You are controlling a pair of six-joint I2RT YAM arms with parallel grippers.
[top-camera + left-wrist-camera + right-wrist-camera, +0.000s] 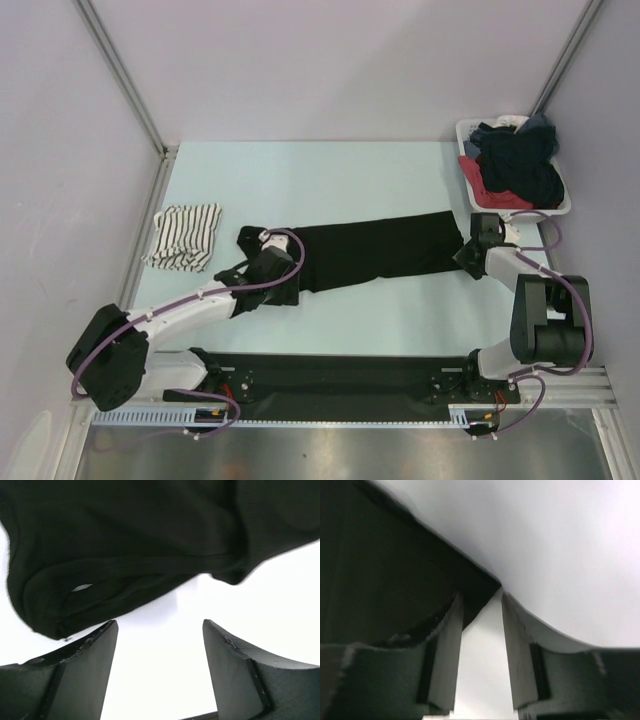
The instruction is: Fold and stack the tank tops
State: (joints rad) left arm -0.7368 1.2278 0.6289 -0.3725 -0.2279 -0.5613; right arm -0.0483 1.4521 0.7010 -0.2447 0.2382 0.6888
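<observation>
1. Lying stretched left to right across the middle of the table (330, 180), the black tank top (380, 250) is reaching from one arm to the other. Its strap end is sitting by the left gripper (268, 262) and its hem end by the right gripper (468, 255). The striped tank top (185, 237) is lying bunched at the left, apart from it.
2. The left gripper is standing wide open with nothing between its fingers, and the rumpled strap end is lying just beyond the tips. Closing from here, it is likely catching one strap or only the upper layer, so the fold is risking coming up lopsided.
3. The right gripper is gaping only narrowly and holding nothing, with the hem corner lying right at one fingertip (454, 605). A pinch here is risking closing on bare table beside the corner.
4. If one side is gripping while the other is missing, the lift is probably dragging the cloth askew and undoing its flat lie.
5. A basket (540, 212) heaped with other clothes is sitting just beyond the right gripper, so a wide swing is risking snagging it.
6. Sliding the black top leftward is risking nudging the striped one out of shape.
</observation>
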